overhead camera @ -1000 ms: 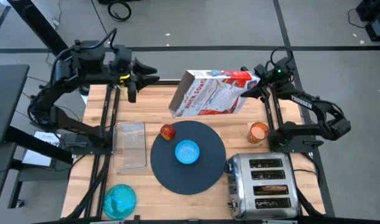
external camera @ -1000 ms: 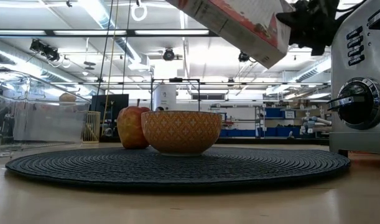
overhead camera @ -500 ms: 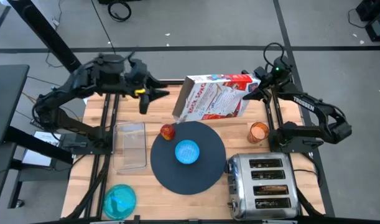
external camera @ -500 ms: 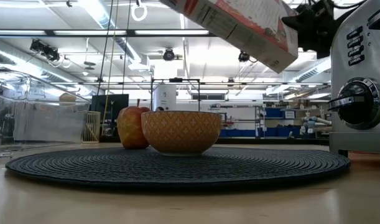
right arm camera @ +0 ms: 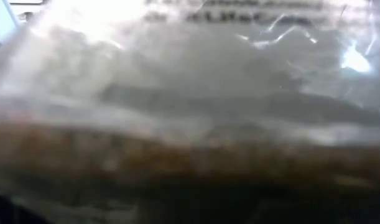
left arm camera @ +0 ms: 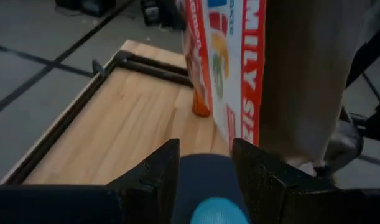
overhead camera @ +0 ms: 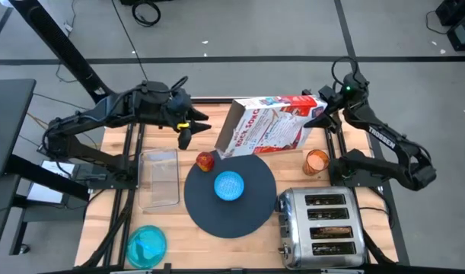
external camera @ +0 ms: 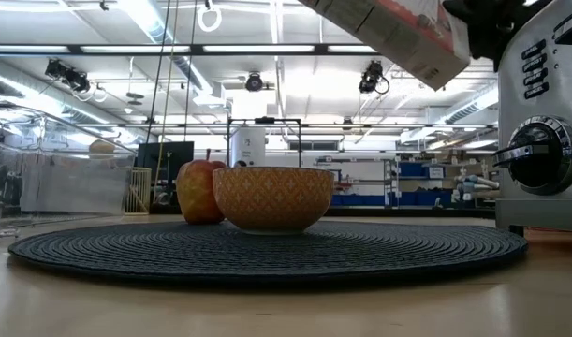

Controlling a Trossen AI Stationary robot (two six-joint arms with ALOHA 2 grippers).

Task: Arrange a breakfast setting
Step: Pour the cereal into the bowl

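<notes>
A red and white cereal box (overhead camera: 266,125) hangs tilted over the table's far middle, its lower left end above the far rim of the dark round mat (overhead camera: 240,217). My right gripper (overhead camera: 319,116) is shut on the box's right end. My left gripper (overhead camera: 194,127) is open and empty just left of the box; its wrist view shows the box (left arm camera: 239,68) straight ahead. The blue bowl (overhead camera: 230,185) rests on the mat, the apple (overhead camera: 206,160) at the mat's far left rim. The orange cup (overhead camera: 316,161) stands right of the mat. The teal plate (overhead camera: 147,245) lies near left. No spoon shows. My right gripper holds the cereal box by its upper right end (overhead camera: 310,111), coming from the table's right. One dark finger shows across the box's face in the high view. Its wrist view shows only the clear inner bag (right arm camera: 190,93) close up. The box is lifted clear and tilted, left end lower.
The chrome toaster (overhead camera: 323,228) stands near right, with something brown in one slot (overhead camera: 332,229). A clear rectangular tray (overhead camera: 159,177) lies left of the mat. In the low view the toaster (external camera: 543,122) stands at the right.
My left gripper has moved toward the table's right and near edge, close to the box's left end, and stays open. My right gripper has carried the box a little to the right and nearer; in the low view the box has risen and shifted right.
</notes>
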